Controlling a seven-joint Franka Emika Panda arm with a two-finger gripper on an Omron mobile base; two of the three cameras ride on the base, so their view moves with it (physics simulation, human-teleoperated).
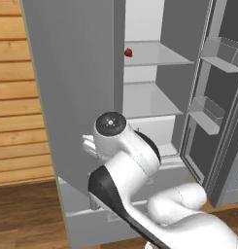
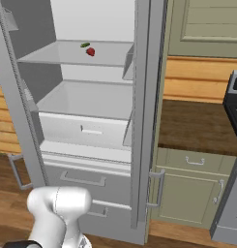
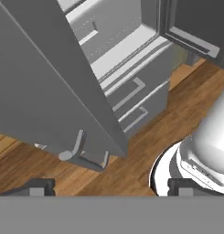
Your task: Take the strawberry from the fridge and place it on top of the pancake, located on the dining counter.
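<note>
While on shelf, strawberry above jaws

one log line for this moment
fridge: door open | strawberry: on upper shelf, untouched | gripper: open, empty, low by door handle

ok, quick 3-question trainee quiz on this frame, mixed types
1. True or false: the strawberry lies on a fridge shelf.
2. What lies right beside the strawberry? A) a dark green item B) a milk carton C) a pancake
3. Fill in: the gripper jaws stand ____ and hold nothing.

Key: 1 true; 2 A; 3 open
</note>
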